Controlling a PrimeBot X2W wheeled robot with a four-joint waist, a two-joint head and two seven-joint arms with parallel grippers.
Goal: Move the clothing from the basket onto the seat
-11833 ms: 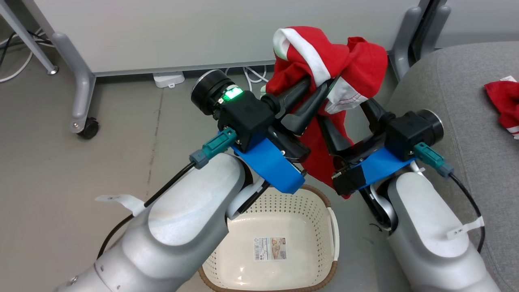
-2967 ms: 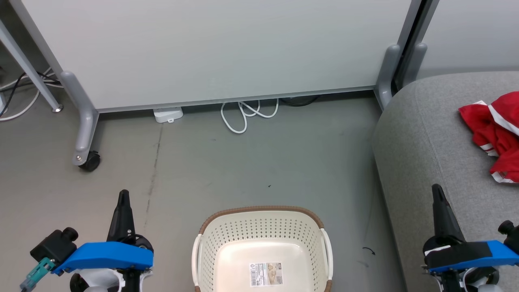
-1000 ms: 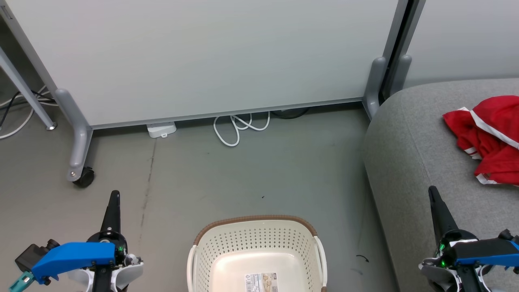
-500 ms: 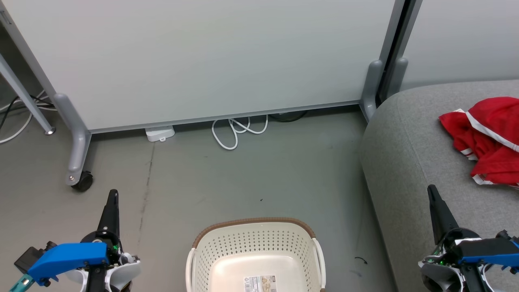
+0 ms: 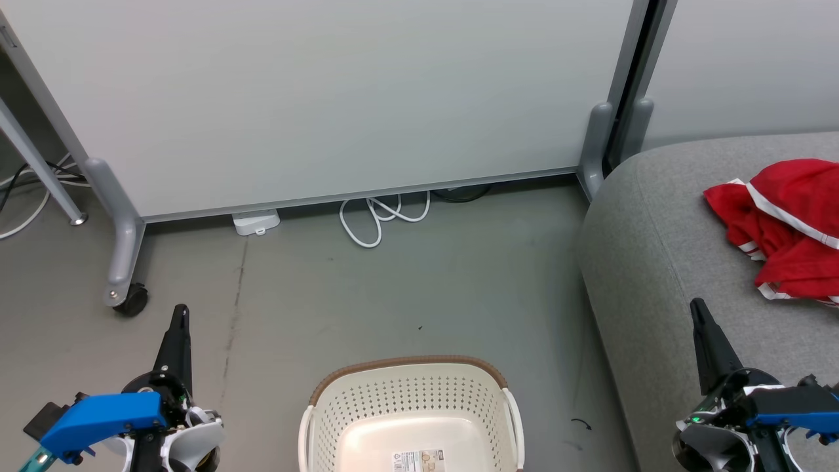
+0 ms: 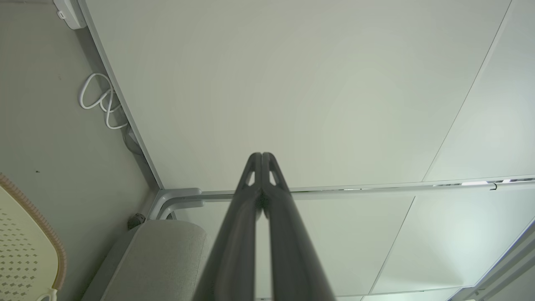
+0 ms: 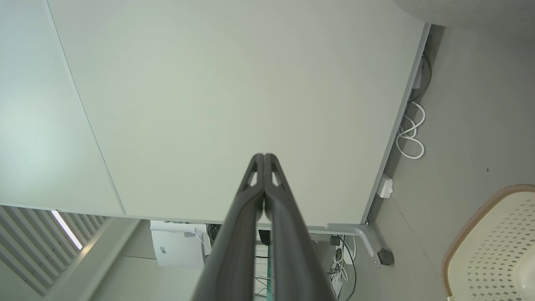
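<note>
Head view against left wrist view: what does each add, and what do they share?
Head view adds the clothing on the seat, the right gripper and the label in the basket. Left wrist view adds a panel seam high on the partition and the left gripper tips pressed shut. Shared: the basket rim, the white cable, the seat, the left gripper.

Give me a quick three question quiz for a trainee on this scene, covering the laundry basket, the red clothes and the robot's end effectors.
1. True or false: no clothing shows in the basket.
2. The clothing lies: A) in the basket; B) on the seat; C) half in the basket, half on the seat.
3. Are the left end effector and the right end effector open or shut?

Key: 1 true. 2 B. 3 both shut, holding nothing.
</note>
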